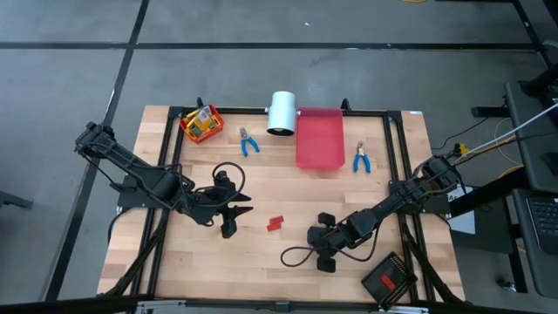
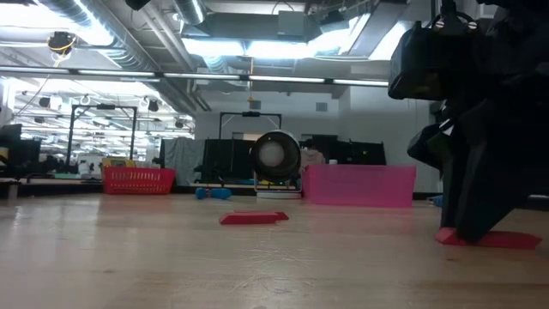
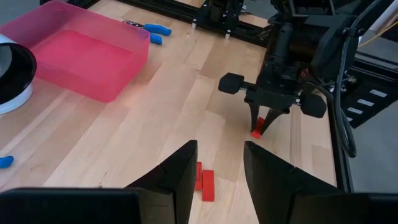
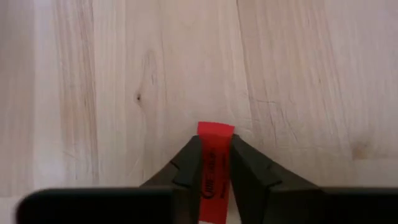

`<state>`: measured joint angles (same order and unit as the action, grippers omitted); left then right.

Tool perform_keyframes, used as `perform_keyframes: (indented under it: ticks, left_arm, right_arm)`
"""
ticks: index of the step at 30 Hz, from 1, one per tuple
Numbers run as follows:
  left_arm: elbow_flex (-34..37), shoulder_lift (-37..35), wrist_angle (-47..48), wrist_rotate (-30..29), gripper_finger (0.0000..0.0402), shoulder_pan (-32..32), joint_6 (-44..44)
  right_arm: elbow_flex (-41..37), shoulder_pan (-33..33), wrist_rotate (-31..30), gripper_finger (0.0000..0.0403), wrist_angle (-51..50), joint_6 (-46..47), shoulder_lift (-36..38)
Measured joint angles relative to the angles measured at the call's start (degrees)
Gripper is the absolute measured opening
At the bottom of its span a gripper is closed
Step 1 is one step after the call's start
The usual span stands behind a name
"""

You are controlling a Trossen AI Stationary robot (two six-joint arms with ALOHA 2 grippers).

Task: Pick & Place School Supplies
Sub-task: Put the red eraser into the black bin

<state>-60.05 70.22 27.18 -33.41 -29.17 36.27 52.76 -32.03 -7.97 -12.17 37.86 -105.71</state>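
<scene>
My right gripper [image 1: 324,255] stands at the near middle-right of the table, shut on a small red block [image 4: 216,163] that lies on the wood [image 2: 502,239]. My left gripper [image 1: 234,220] hovers open left of centre, and its wrist view [image 3: 217,171] shows nothing between the fingers. Two more red blocks [image 1: 275,223] lie side by side flat on the table between the two grippers. Blue-handled pliers lie flat at the far left [image 1: 248,141] and the far right [image 1: 360,158]. Yellow-orange boxes [image 1: 201,122] sit in a red basket at the far left. My right gripper pinches the red block's two long sides [image 4: 214,155] between its two fingers. One short end [image 4: 216,129] pokes out past the fingertips. The fingers slant steeply down from above and lie along the block. The block lies flat on the table.
A pink bin [image 1: 319,138] and a white cylinder [image 1: 282,113] lying on its side stand at the far middle. A black tray [image 1: 390,279] holding something red sits at the near right corner. A black frame edges the table's far and side borders.
</scene>
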Motion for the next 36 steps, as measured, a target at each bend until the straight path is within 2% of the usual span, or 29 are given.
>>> perform_keyframes:
  ticks: [4, 7, 27, 36]
  left_arm:
    - [0.0, 0.0, 0.0, 0.0, 0.0127, -0.1, 0.0]
    - [0.0, 0.0, 0.0, 0.0, 0.0127, -0.1, 0.0]
    - [0.0, 0.0, 0.0, -0.1, 0.0127, -0.2, 0.0]
    - [0.0, 0.0, 0.0, -0.9, 0.0127, -0.2, 0.0]
  right_arm:
    - [0.0, 0.0, -0.1, 0.0027, -0.1, 0.3, 0.0]
    - [0.1, 0.0, -0.1, 0.0019, -0.1, 1.2, 0.0]
    - [0.1, -5.2, -6.2, 0.0001, -2.2, 7.0, 2.2]
    - [7.0, -6.2, -7.8, 0.0000, -11.2, 5.0, 2.0]
